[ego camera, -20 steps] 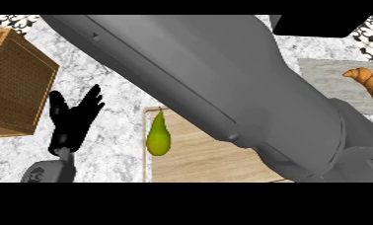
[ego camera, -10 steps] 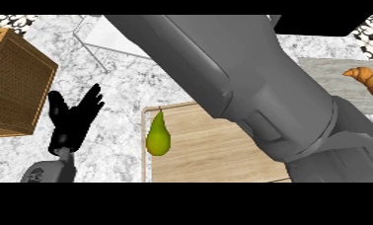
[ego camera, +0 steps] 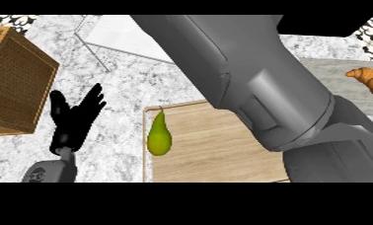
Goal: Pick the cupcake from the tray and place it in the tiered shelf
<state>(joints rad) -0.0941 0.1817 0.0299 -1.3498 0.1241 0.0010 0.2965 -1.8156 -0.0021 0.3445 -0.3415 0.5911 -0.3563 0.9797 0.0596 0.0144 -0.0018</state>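
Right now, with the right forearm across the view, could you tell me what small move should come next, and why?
Probably keep the right arm almost still at the shelf, easing it only slightly right. The arm has already swung right, but its hand and the cupcake are out of sight, so I cannot confirm the hold. The left hand rests open beside the tray, where only a pear shows.

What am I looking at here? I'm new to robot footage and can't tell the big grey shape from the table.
This one picture is seen from the robot's head, looking steeply down at a white marbled counter. The big grey shape is the robot's right forearm, close to the camera; its hand is out of sight, so I cannot tell what it holds. The black left hand rests open at lower left, fingers up, holding nothing. A green pear lies on a light wooden tray. A brown wicker box stands at left, and a golden croissant shows at the right edge. No cupcake is visible.
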